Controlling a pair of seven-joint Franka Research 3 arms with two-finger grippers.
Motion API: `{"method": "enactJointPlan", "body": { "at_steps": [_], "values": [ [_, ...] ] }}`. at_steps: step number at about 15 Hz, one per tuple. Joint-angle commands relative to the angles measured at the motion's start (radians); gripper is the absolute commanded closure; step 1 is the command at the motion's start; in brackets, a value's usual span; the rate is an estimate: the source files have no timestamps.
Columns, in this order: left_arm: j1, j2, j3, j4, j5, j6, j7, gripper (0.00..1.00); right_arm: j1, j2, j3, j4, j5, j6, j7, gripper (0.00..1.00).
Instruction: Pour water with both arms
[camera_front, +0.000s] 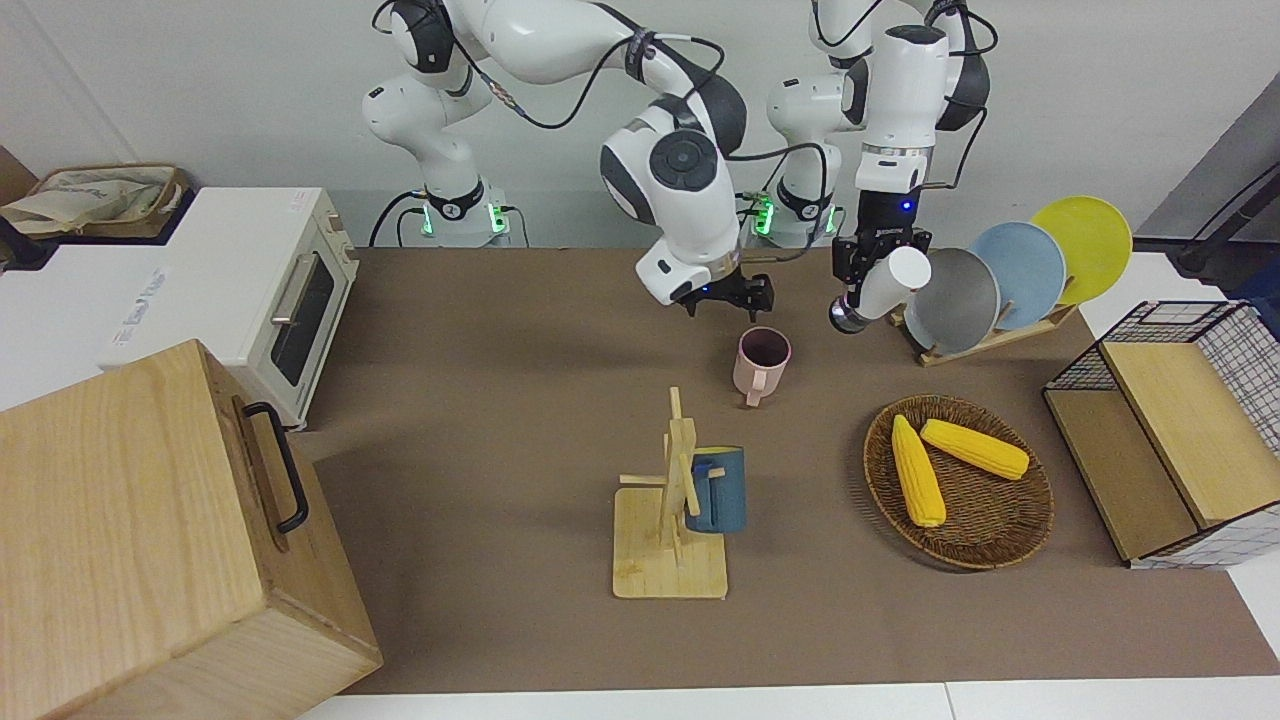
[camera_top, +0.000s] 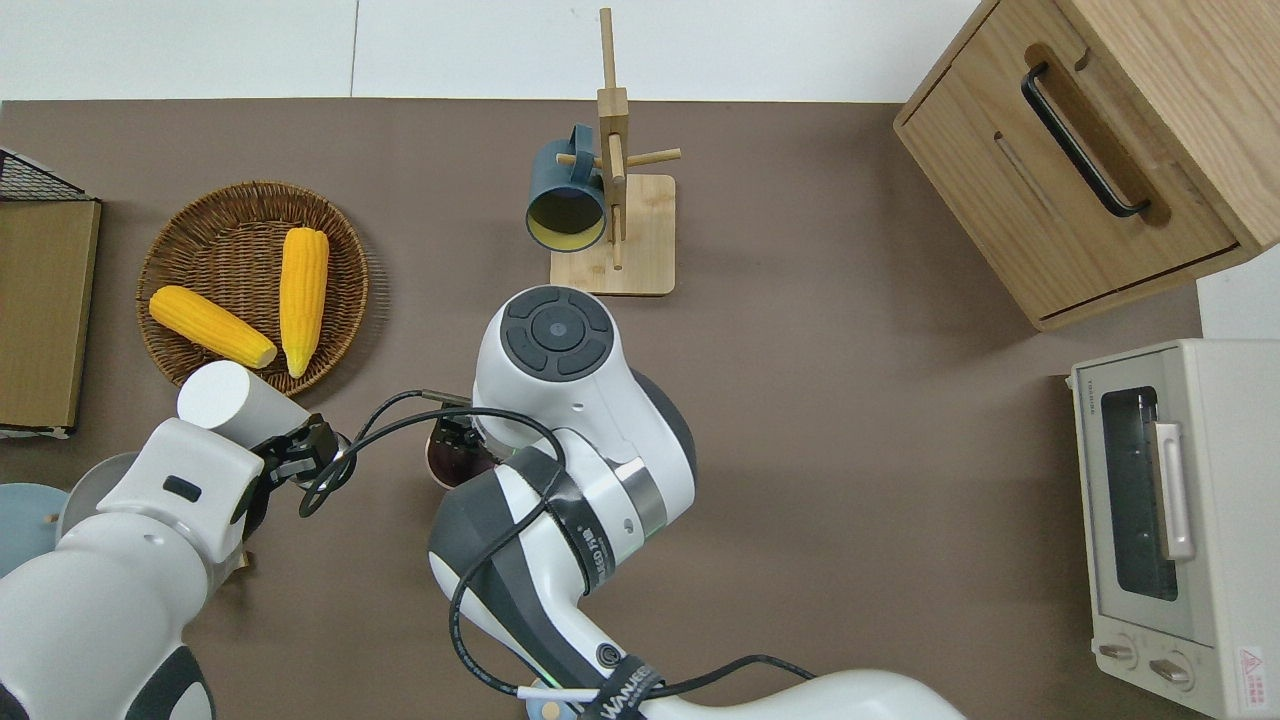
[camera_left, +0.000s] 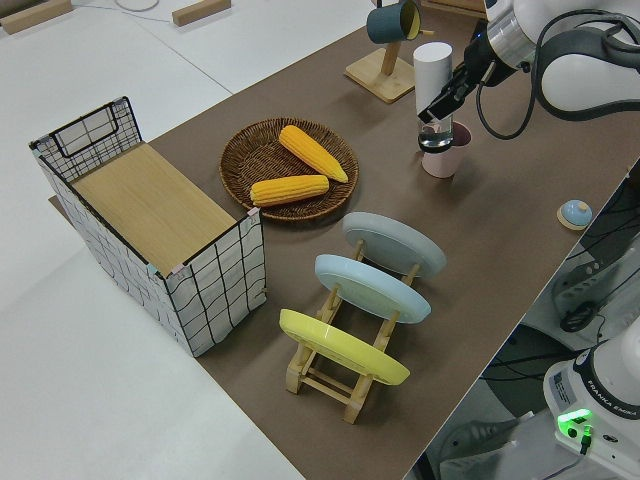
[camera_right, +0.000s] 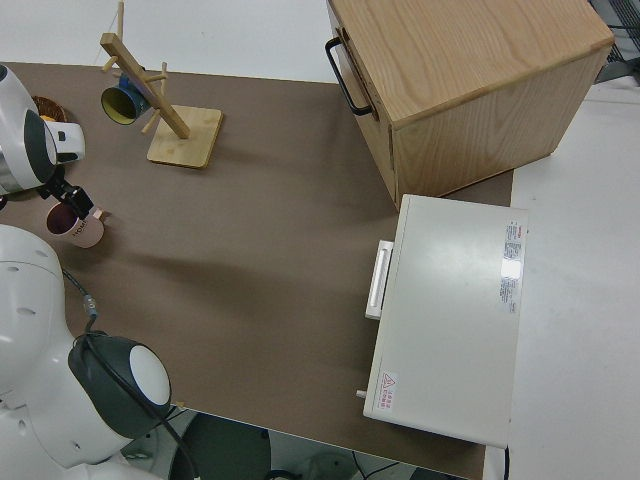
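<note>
Brown mat (camera_front: 500, 420) covers the table, white wall at the robots' end. Biggest items: wooden box (camera_front: 150, 540) and white toaster oven (camera_front: 265, 290) at the right arm's end, wire basket (camera_front: 1190, 430) at the left arm's end. Plate rack (camera_front: 1000, 275) with three plates, wicker tray (camera_front: 985, 535) with two corn cobs (camera_front: 915, 470), mug tree (camera_front: 675, 500) with a blue mug (camera_front: 720, 490). Left gripper (camera_front: 862, 262) pinches a white cylinder (camera_front: 893, 282), tilted, in the air beside the pink mug (camera_front: 760, 365). Right gripper (camera_front: 735, 297) sits just above the mug's robot-side rim; can't tell its jaw state.
</note>
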Motion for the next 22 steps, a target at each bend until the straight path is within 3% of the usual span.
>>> {"method": "enactJointPlan", "body": {
  "at_steps": [1, 2, 4, 10, 15, 16, 18, 22],
  "values": [
    [-0.018, -0.09, -0.051, -0.069, 0.027, 0.022, -0.071, 1.0, -0.131, -0.14, 0.01, -0.028, -0.007, -0.155, -0.074, 0.009],
    [-0.018, -0.106, -0.076, -0.08, 0.027, 0.012, -0.088, 1.0, -0.154, -0.164, 0.008, -0.028, -0.029, -0.205, -0.118, 0.009],
    [-0.041, -0.132, -0.11, -0.09, 0.024, -0.023, -0.119, 1.0, -0.192, -0.198, 0.007, -0.028, -0.094, -0.236, -0.172, 0.009],
    [-0.168, -0.228, -0.11, -0.147, 0.01, -0.141, -0.143, 1.0, -0.302, -0.255, 0.004, -0.028, -0.252, -0.305, -0.362, 0.009],
    [-0.265, -0.224, -0.11, -0.167, 0.001, -0.155, -0.212, 1.0, -0.424, -0.309, 0.002, -0.034, -0.329, -0.312, -0.623, 0.009],
    [-0.267, -0.206, -0.108, -0.167, -0.029, -0.156, -0.199, 1.0, -0.454, -0.333, -0.001, -0.055, -0.351, -0.325, -0.71, 0.009],
    [-0.264, -0.164, -0.108, -0.164, -0.063, -0.159, -0.17, 1.0, -0.503, -0.393, 0.001, -0.118, -0.354, -0.325, -0.768, 0.009],
    [-0.256, -0.071, -0.102, -0.137, -0.079, -0.156, -0.137, 1.0, -0.586, -0.454, 0.008, -0.183, -0.354, -0.335, -0.875, 0.009]
  ]
}}
